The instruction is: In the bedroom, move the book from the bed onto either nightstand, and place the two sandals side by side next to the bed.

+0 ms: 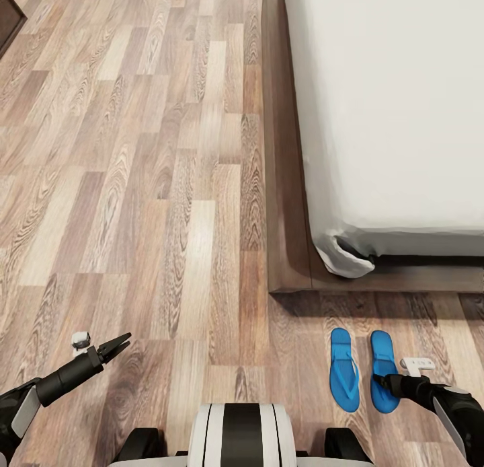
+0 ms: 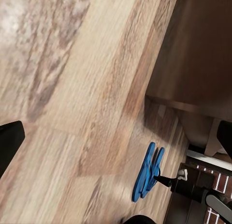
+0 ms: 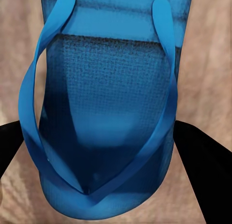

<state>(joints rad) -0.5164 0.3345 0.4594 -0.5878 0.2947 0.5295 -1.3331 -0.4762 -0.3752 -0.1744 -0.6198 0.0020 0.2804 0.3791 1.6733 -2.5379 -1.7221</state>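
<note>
Wood-plank flooring [image 1: 148, 184] in mixed tan, grey-brown and reddish boards runs across most of the head view, its grain lying roughly along the line of sight. At the top left corner a dark brown piece of furniture [image 1: 9, 19] cuts in, too little of it visible to say what it is. In the left wrist view, a small patch of red brick pattern with pale joints [image 2: 212, 183] sits at the frame's edge.
</note>
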